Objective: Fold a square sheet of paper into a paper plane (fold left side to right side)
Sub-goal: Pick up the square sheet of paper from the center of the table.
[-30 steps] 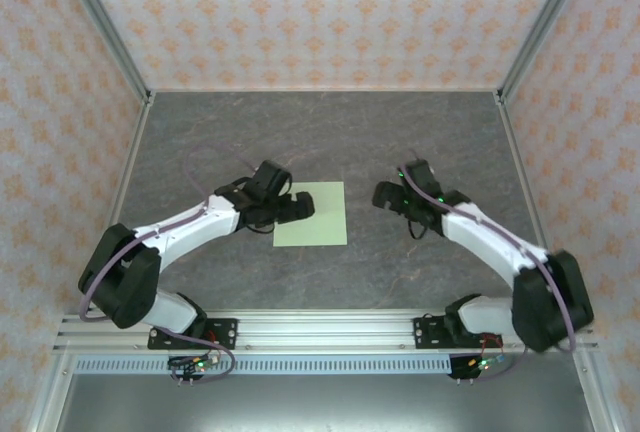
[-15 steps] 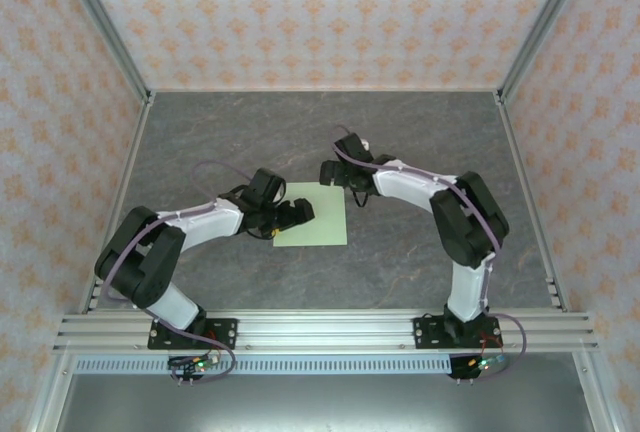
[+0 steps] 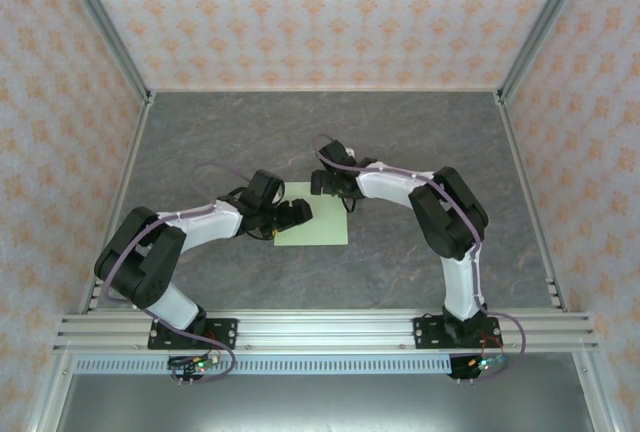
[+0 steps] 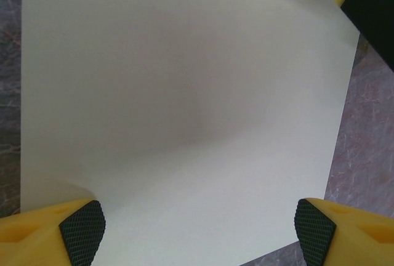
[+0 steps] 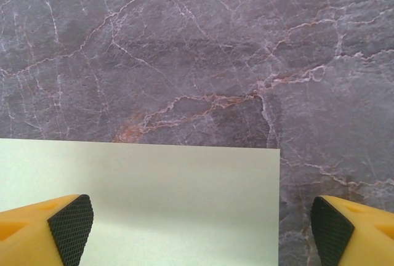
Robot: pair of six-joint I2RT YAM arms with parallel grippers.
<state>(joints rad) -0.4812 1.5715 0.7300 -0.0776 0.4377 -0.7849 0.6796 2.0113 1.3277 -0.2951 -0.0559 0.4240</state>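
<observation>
Hiding part of the sheet (image 3: 326, 224): left arm (image 3: 200, 220).

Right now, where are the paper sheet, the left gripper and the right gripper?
paper sheet (image 3: 322, 224), top view, uncovered middle.
left gripper (image 4: 198, 232), left wrist view, midway between fingertips.
right gripper (image 5: 202, 229), right wrist view, midway between fingertips.

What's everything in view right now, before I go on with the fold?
paper: one, pale green, flat at the table's middle
table: one, grey marble, under everything
walls: three, pale with an orange pattern, around the table
rail: one, silver, along the near edge
arms: two, white and black, bolted to the rail
left claw: one, yellow and black, open over the paper's left side
right claw: one, yellow and black, open at the paper's far edge
</observation>
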